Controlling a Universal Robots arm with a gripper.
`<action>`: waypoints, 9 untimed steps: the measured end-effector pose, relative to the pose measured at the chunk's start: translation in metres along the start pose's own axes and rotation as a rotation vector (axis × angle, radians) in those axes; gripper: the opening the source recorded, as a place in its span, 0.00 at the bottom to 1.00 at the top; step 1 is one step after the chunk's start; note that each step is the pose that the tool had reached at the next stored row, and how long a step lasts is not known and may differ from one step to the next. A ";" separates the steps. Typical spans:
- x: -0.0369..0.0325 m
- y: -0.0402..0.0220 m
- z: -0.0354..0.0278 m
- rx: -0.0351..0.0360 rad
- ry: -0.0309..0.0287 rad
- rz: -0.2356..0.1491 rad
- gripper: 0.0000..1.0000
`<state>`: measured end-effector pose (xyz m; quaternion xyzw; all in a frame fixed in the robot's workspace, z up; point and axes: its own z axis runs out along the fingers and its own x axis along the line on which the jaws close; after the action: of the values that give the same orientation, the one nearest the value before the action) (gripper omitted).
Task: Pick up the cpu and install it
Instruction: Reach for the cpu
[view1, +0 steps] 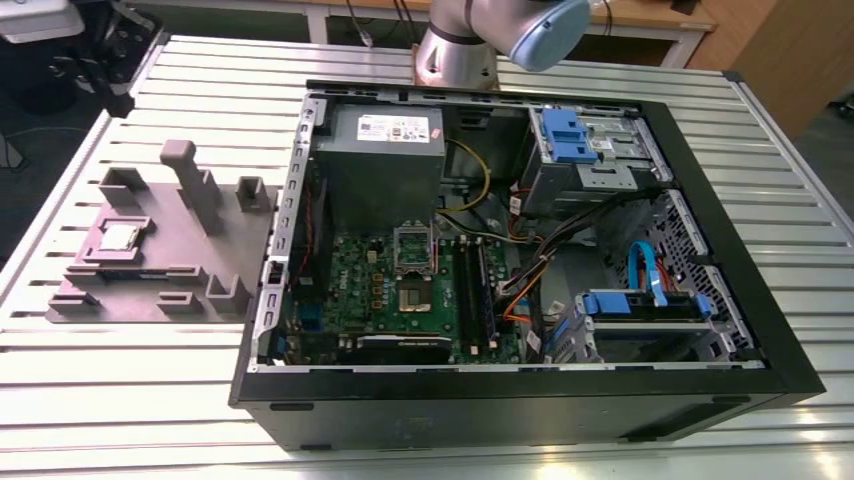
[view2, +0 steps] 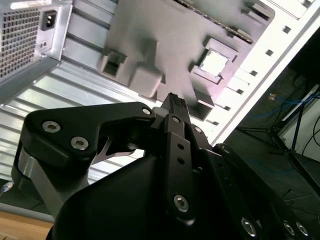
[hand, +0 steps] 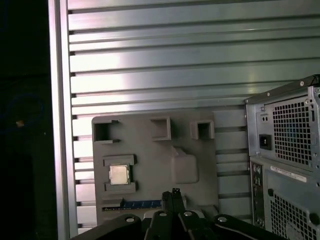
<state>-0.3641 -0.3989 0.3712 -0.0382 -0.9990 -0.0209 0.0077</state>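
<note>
Ribbed aluminium table (view1: 120, 390) carries an open computer case (view1: 534, 410) and, beside it, a grey fixture block (view1: 200, 270) with the cpu (view1: 118, 236) seated in its recess, while the gripper (hand: 174, 193), in the first wrist view, hangs clear of the block, fingers closed together, empty.
</note>
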 end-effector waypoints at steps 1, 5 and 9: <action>0.0049 -0.0004 0.0004 -0.0001 0.0003 0.000 0.10; 0.0227 -0.0018 0.0016 0.0001 0.0021 0.000 0.10; 0.0385 -0.0030 0.0025 0.0003 0.0036 0.000 0.10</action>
<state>-0.4027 -0.3989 0.3692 -0.0383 -0.9990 -0.0209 0.0096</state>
